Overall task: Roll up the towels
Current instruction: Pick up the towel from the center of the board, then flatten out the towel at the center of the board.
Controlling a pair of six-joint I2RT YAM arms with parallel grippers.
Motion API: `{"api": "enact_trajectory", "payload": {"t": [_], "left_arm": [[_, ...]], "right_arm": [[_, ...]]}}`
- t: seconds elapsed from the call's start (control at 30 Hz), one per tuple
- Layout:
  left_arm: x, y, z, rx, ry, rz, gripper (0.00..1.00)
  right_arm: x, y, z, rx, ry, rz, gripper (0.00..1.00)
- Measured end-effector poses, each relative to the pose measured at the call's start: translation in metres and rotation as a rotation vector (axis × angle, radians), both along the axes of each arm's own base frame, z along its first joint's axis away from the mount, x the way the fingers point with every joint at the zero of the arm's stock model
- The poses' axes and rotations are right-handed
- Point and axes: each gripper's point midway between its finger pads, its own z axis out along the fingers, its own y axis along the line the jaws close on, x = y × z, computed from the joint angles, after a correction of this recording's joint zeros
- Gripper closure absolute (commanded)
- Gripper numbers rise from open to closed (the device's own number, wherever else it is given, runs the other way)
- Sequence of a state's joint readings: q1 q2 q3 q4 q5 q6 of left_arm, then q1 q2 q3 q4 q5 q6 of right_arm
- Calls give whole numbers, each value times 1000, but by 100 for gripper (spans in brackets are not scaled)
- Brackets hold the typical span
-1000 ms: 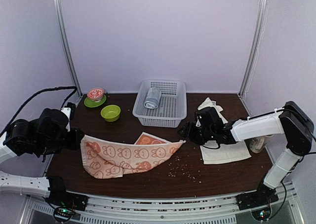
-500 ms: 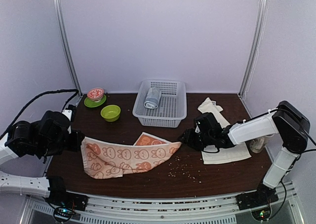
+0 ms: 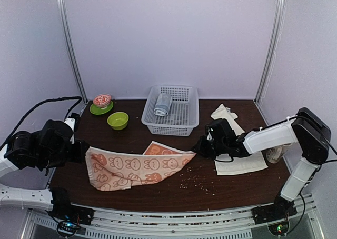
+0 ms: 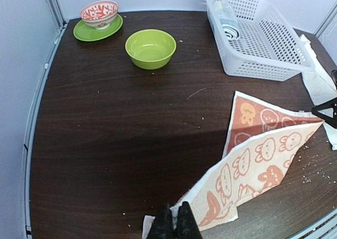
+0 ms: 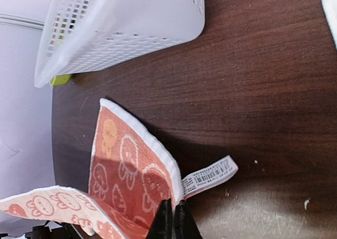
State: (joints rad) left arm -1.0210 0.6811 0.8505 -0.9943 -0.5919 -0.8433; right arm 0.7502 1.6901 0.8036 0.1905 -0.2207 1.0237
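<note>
**Evidently both hands pinched the orange towel while the basket held one roll**

Far back on the dark wooden counter (image 3: pixel 158 194) stood a white plastic lattice basket (image 3: pixel 185 124). A grey-blue rolled towel (image 3: pixel 162 104) lay inside it, towards its left wall. Left of the basket sat a lime-green round bowl (image 3: pixel 118 120), upright and apart from everything else. Behind that bowl, a small red-and-white patterned bowl (image 3: pixel 101 99) rested on a green saucer (image 3: pixel 97 110); what it held could not be told.

The salmon-orange cloth towel printed with white cartoon animals (image 3: pixel 139 167) hung stretched between the two arms in front of the basket, with its lower part sagging onto the counter. The left hand (image 4: pixel 171 222) had its fingers pressed together on the towel's left corner. The right hand (image 5: pixel 172 213) pinched the opposite corner, just beside a white barcode label (image 5: pixel 210 173) sewn to the hem.

The plain cream-white cloth towel (image 3: pixel 239 164) lay on the counter's right side, partly under the right arm, rumpled at its far end. Pale crumbs (image 3: pixel 196 182) were scattered near the orange towel.
</note>
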Motion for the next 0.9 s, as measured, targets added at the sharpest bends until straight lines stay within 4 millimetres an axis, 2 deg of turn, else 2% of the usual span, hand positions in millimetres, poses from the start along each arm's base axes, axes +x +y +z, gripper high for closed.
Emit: {"api": "enact_trajectory", "payload": {"t": [0.07,0.13,0.17,0.2,0.3,0.4,0.47,0.6,0.73,0.83,0.9], "left_arm": [[-1,1,3,-9,-9,-3,100],[-2,3,10,-19,-29,-16,100],[-3,4,17,-29,-46,-26,100],[-3,4,26,-43,-70,-43,100],[-6,1,59,-110,-157,-106,100],[-14,-7,93,-191,-244,-204,100],[-18,-16,103,-212,-265,-266,100],[-33,-37,104,-243,-242,-417,100],[-52,-46,108,-304,-221,-527,100],[-60,-48,109,-338,-212,-568,100],[-61,-50,100,-342,-194,-571,100]], "right_arm": [[-6,-6,17,2,-34,5,100],[-15,-18,53,9,-109,14,100],[-20,-22,75,21,-155,26,100],[-27,-30,110,37,-232,33,100],[-47,-55,195,75,-423,49,100],[-73,-79,252,87,-545,70,100],[-89,-92,261,78,-566,87,100],[-129,-112,254,59,-544,151,100],[-162,-129,252,80,-525,198,100],[-174,-143,253,109,-523,188,100],[-174,-145,246,112,-507,174,100]]}}
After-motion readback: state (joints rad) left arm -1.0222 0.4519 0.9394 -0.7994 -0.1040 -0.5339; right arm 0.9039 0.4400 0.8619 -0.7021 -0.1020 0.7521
